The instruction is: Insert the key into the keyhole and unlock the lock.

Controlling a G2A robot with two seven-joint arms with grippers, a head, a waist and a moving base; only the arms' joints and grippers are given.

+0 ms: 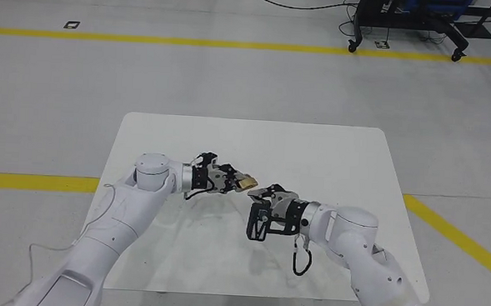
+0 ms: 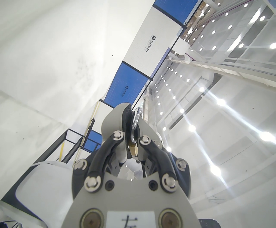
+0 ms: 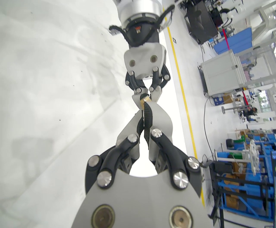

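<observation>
Above the middle of the white table (image 1: pixel 329 149), my left gripper (image 1: pixel 232 180) is shut on a small brass lock (image 1: pixel 246 182). In the left wrist view its fingers (image 2: pixel 120 121) clamp the brass body (image 2: pixel 134 151), and the silver shackle (image 2: pixel 137 116) pokes out between them. My right gripper (image 1: pixel 262 194) faces it from the right, shut on a thin silver key (image 3: pixel 142 118). In the right wrist view the key's tip meets the lock (image 3: pixel 144 102) held by the left gripper (image 3: pixel 145 99). Whether the key sits inside the keyhole is hidden by the pads.
The table's near edge (image 1: pixel 246 293) lies below both arms. A yellow floor line (image 1: pixel 193 42) runs beyond the table, and a black wheeled stand (image 1: pixel 407 24) is far back right.
</observation>
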